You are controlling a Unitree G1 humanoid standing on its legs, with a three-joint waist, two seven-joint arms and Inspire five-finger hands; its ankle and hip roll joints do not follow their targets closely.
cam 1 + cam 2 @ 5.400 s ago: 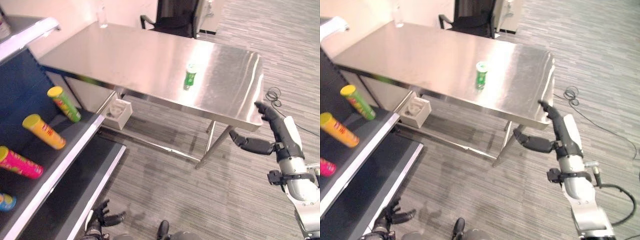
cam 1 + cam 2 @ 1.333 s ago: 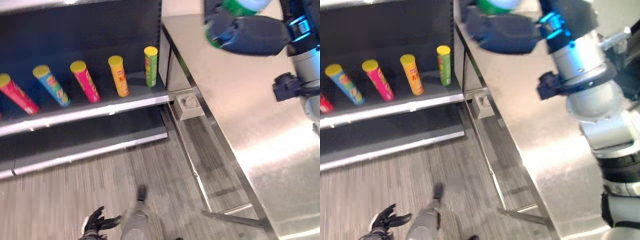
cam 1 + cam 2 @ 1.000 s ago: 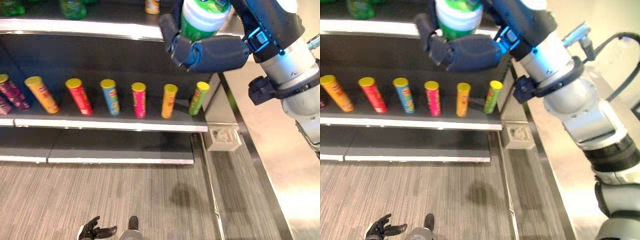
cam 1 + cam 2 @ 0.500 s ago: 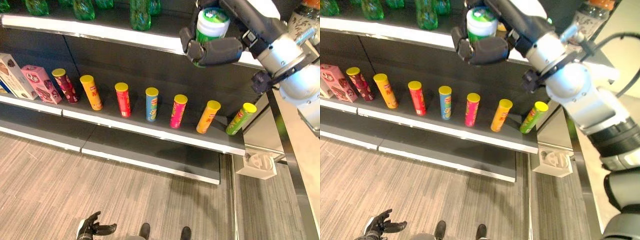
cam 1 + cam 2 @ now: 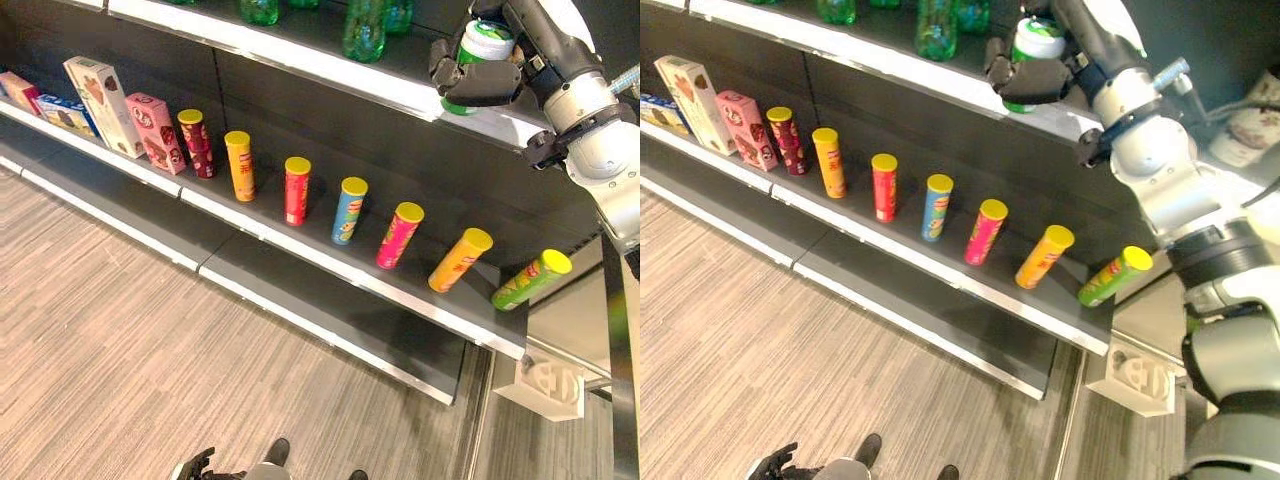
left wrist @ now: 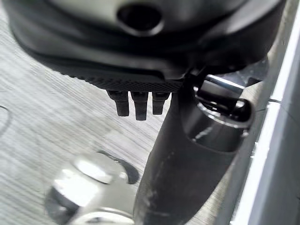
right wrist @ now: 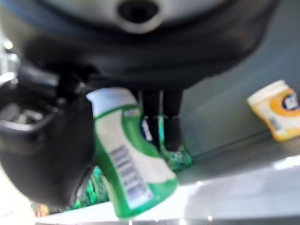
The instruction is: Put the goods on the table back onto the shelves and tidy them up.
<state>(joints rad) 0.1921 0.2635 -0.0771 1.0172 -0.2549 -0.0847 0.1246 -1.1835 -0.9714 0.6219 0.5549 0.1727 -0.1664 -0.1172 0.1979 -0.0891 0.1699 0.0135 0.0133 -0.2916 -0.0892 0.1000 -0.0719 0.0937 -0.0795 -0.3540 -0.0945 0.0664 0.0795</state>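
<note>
Right robot hand at the upper shelf, green jar in grasp.

I see the right robot hand [image 5: 1025, 75] clenched around the green jar [image 5: 1032, 45] above the upper shelf [image 5: 940, 75] edge, beside green bottles [image 5: 937, 28]. Tube cans [image 5: 350, 210] line the middle shelf [image 5: 330, 270]. Left robot hand [image 5: 768, 465] hangs low, fingers relaxed.

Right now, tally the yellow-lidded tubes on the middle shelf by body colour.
orange tubes: 2
dark red tube: 1
red tube: 1
blue tube: 1
pink tube: 1
green tube: 1
Total: 7
</note>
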